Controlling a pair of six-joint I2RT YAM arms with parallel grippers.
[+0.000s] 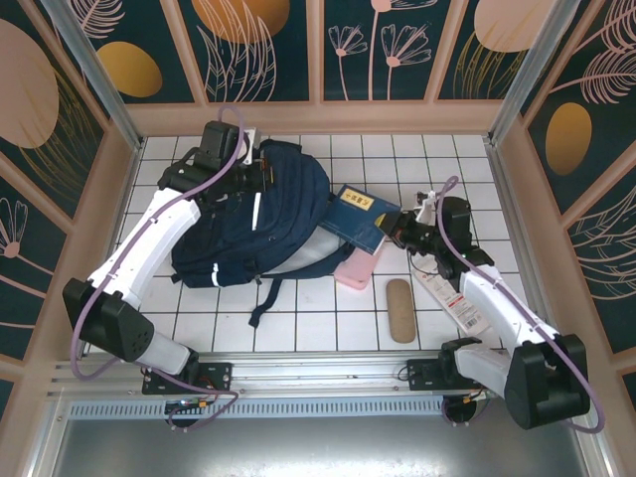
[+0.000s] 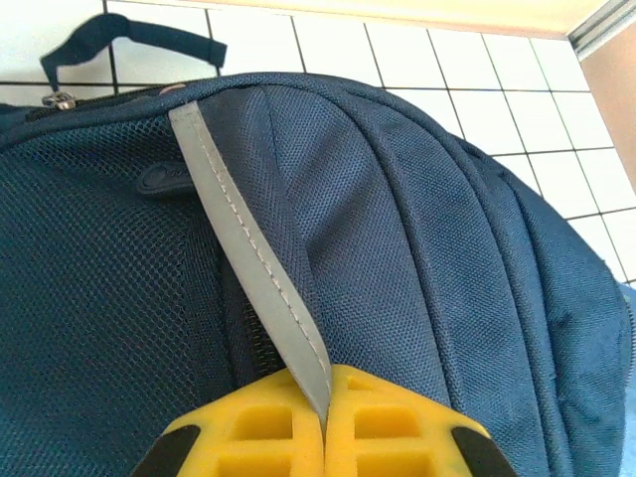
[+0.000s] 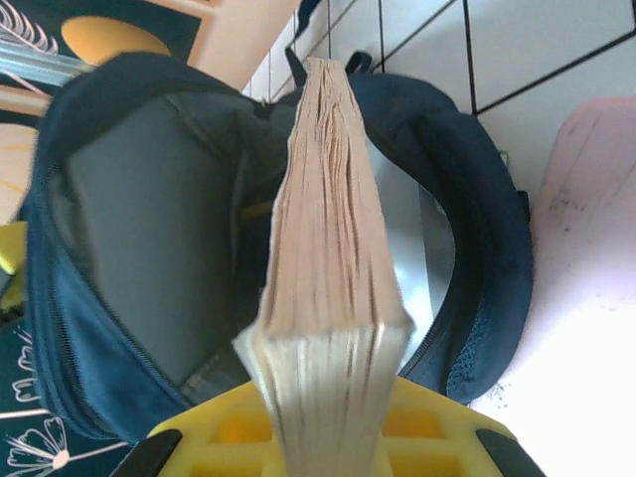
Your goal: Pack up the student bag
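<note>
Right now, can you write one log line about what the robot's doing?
left gripper: shut on grey stripe of student bag | right gripper: shut on book | book: edge-on at bag's open mouth

left gripper: yellow jaws clamped tight on the grey stripe | student bag: navy weave, stripe runs diagonally up-left | handle loop: top left, over white tiled table
</note>
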